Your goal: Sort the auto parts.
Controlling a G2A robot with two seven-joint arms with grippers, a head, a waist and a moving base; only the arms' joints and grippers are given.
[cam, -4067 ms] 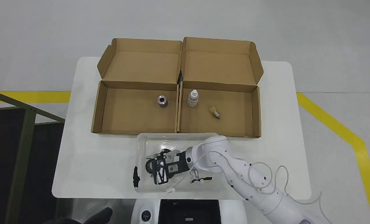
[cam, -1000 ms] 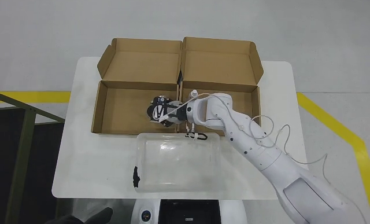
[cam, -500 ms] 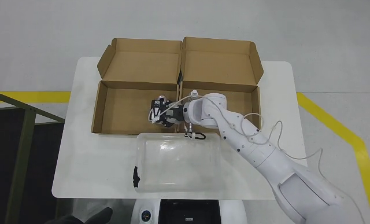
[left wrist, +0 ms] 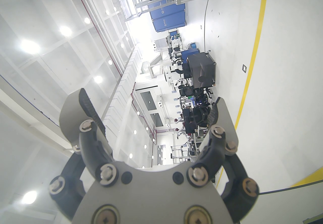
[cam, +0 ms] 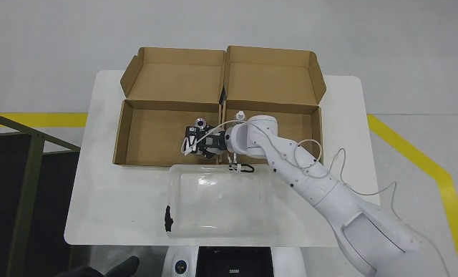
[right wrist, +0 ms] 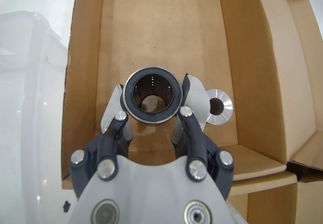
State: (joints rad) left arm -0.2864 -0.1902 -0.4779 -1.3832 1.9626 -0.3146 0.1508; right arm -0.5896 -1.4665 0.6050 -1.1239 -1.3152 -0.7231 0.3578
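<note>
The ring-shaped bearing (right wrist: 129,98) is clamped between the fingers of the right gripper (right wrist: 152,88), inside the left cardboard box (right wrist: 161,20), near its front wall; whether it touches the floor I cannot tell. The right arm reaches in over that box's front right corner. Just behind the bearing, a shiny metal collar (right wrist: 219,106) lies on the box floor. Right of this box stands a second box (cam: 293,137) with a small white part (cam: 242,115) in it; in front, a clear tub (cam: 222,205). The left gripper (left wrist: 151,106) faces the room, fingers spread wide, holding nothing
</note>
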